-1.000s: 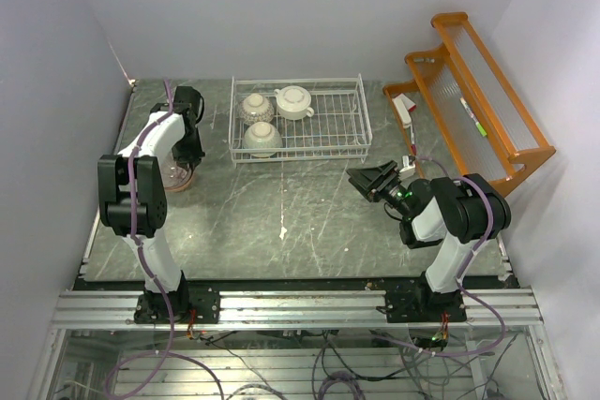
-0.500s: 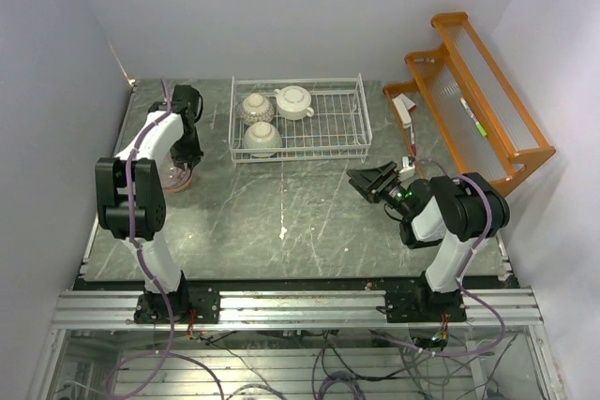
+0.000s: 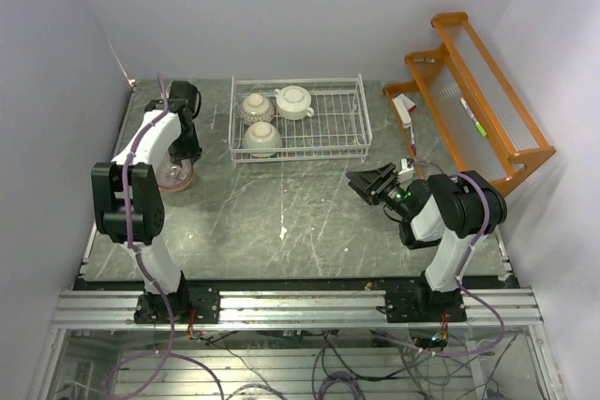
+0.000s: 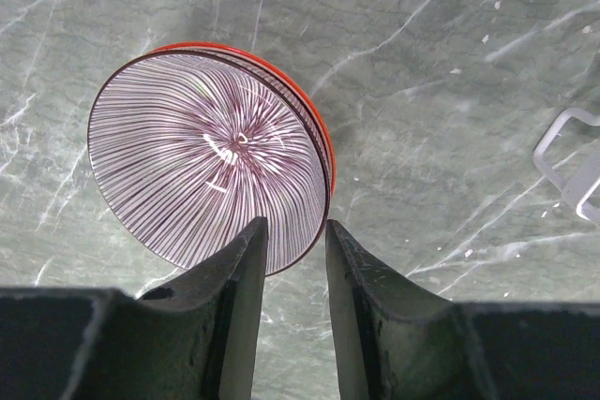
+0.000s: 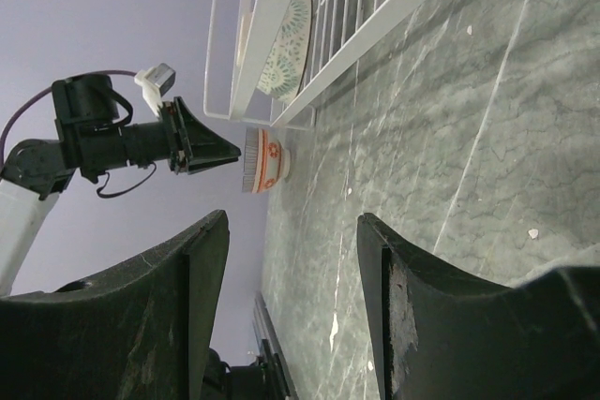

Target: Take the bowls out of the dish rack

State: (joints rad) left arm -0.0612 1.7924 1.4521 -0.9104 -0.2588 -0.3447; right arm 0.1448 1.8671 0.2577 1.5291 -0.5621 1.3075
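- The tabletop [image 3: 309, 222] is grey-green stone with pale veins and bears no lettering I can read.
- The orange wooden shelf [image 3: 483, 100] stands at the tabletop's far right corner. A pen and a small red-and-white card lie on it, and any print on them is too small to read.
- The dish rack [image 3: 333, 119] sits along the far edge, a little left of the middle.
- My right pincer [image 5: 292, 231] hangs over the right half of the tabletop, near the rack's near right corner. It is released, jaws wide apart with nothing between them.
- My left pincer [image 4: 293, 231] is near the left edge, over the striped bowl [image 4: 206, 152]. It is released, fingers parted, and the bowl's near rim shows in the gap.
- That bowl, red-edged and dark-lined inside, sits on the tabletop just left of the rack's near left corner.
- Three bowls fill the rack's left half: a patterned bowl [image 3: 255, 107], a white handled bowl [image 3: 294, 101] and a pale bowl [image 3: 262, 138] nearest me.
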